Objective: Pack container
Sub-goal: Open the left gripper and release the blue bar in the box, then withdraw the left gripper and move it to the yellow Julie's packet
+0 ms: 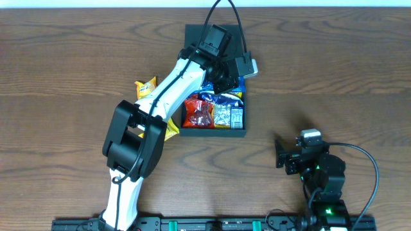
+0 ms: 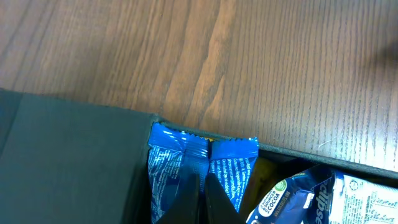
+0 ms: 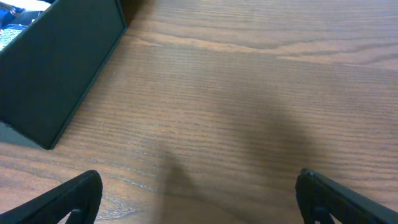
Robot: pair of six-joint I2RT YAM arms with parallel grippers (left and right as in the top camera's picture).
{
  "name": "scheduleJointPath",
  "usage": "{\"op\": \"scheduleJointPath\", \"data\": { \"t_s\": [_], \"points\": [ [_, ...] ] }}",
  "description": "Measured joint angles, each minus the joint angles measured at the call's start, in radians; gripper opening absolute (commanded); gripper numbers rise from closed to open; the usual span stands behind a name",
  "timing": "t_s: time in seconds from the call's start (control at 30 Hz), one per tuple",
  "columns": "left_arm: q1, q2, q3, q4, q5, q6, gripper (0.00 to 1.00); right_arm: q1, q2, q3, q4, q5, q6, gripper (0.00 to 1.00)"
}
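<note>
The container point(image 1: 215, 133) is a dark square box at mid-table, its flap lid point(image 1: 196, 33) open at the far side. Inside lie red point(image 1: 198, 112), silver point(image 1: 223, 114) and blue packets. My left gripper point(image 1: 225, 78) reaches down into the box's far part. In the left wrist view its fingers point(image 2: 202, 186) are pressed together on the middle seam of a blue packet point(image 2: 230, 168), which stands against the box wall point(image 2: 323, 158). My right gripper point(image 1: 280, 154) rests low, right of the box, and stands wide open point(image 3: 199, 199) over bare wood.
Two yellow packets lie on the table left of the box, one point(image 1: 146, 88) near its far corner and one point(image 1: 171, 130) partly under my left arm. An Eclipse pack point(image 2: 323, 199) lies beside the blue packet. The box's near corner point(image 3: 56, 68) shows in the right wrist view.
</note>
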Motion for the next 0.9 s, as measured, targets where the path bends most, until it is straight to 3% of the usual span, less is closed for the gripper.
{"op": "scheduleJointPath", "data": {
  "t_s": [0.9],
  "points": [
    [-0.001, 0.015, 0.0, -0.016, -0.058, -0.05, 0.06, 0.0, 0.0, 0.0, 0.0, 0.0, 0.0, 0.99]
  ]
}}
